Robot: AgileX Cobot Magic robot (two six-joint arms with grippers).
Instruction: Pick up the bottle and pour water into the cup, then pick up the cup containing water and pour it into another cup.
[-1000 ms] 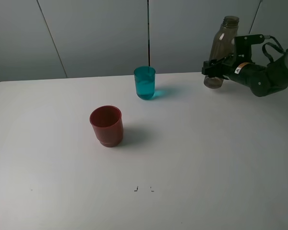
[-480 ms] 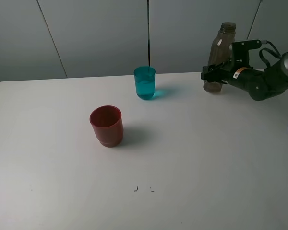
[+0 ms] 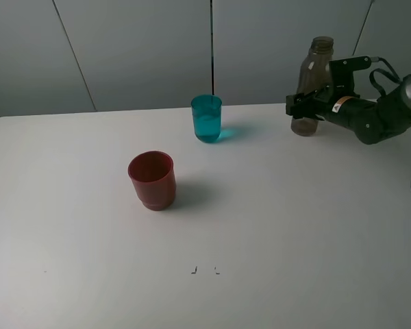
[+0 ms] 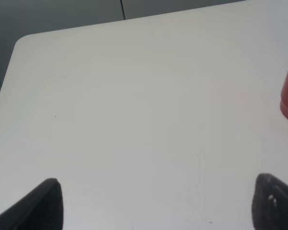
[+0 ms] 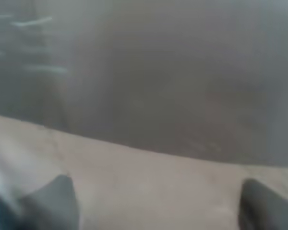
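Right gripper [image 3: 301, 104] sits right at the bottle [image 3: 315, 68], upright at back right of the table [image 3: 294, 219]; can't tell if jaws touch or clear it, so retract skewed and you'll tip it.

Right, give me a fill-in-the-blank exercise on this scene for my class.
1. The bottle stands ___ on the table.
2. Of the teal cup and red cup, the ___ one is nearer the bottle.
3. The right end effector is at the ___.
Missing words: upright; teal; bottle.
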